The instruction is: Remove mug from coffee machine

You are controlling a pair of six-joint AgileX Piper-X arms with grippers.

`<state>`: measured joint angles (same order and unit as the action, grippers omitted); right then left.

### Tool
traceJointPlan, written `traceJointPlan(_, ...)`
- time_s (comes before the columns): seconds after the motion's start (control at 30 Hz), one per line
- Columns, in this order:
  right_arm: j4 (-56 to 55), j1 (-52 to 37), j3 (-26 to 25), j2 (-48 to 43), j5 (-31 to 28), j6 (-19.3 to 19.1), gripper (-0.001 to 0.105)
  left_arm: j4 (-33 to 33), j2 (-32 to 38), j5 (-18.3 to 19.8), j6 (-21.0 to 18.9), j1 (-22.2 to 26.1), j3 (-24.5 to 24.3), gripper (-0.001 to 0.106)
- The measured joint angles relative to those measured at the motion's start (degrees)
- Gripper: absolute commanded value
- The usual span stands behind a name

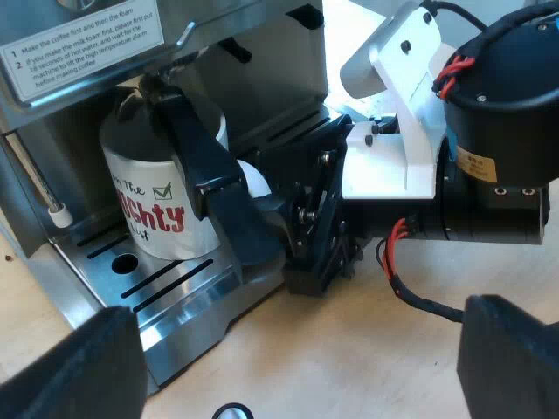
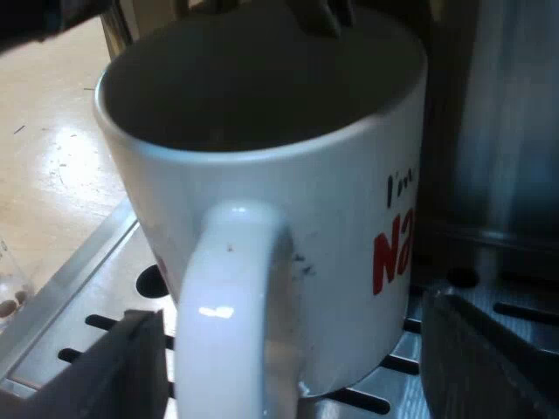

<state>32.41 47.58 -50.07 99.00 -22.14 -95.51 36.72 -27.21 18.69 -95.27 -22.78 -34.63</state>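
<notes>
Right tool [image 2: 288, 349] is spread wide, straddling the mug [image 2: 332, 201] at its handle without clamping. Mug sits on the espresso machine's drip tray [image 1: 175, 292]. Left tool [image 1: 306, 349] hangs released over the tabletop [image 1: 376, 375]. Grasp and lift-out are not yet done.
</notes>
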Motion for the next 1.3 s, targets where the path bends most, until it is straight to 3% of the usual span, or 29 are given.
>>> traceJointPlan(0.13, 0.0, 0.0, 0.0, 0.0, 0.0, 0.0, 0.063, 0.0, 0.0, 0.0, 0.0, 0.0, 0.0, 0.077)
traceJointPlan(0.27, 0.0, 0.0, 0.0, 0.0, 0.0, 0.0, 0.056, 0.0, 0.0, 0.0, 0.0, 0.0, 0.0, 0.077)
traceJointPlan(0.37, 0.0, 0.0, 0.0, 0.0, 0.0, 0.0, 0.039, 0.0, 0.0, 0.0, 0.0, 0.0, 0.0, 0.077)
traceJointPlan(0.47, 0.1, 0.0, 0.0, 0.0, 0.0, 0.0, 0.033, 0.0, 0.0, 0.0, 0.0, 0.0, 0.0, 0.077)
traceJointPlan(0.57, 0.2, 0.0, 0.0, 0.0, 0.0, 0.0, 0.017, 0.0, 0.0, 0.0, 0.0, 0.0, 0.0, 0.077)
traceJointPlan(0.77, 0.4, 0.0, 0.0, 0.0, 0.0, -0.1, 0.0, 0.0, 0.0, 0.0, 0.0, 0.0, 0.0, 0.077)
traceJointPlan(1.3, 0.0, 0.3, 0.0, 0.0, 0.0, -0.1, 0.0, 0.0, 0.0, 0.0, 0.0, 0.0, 0.0, 0.077)
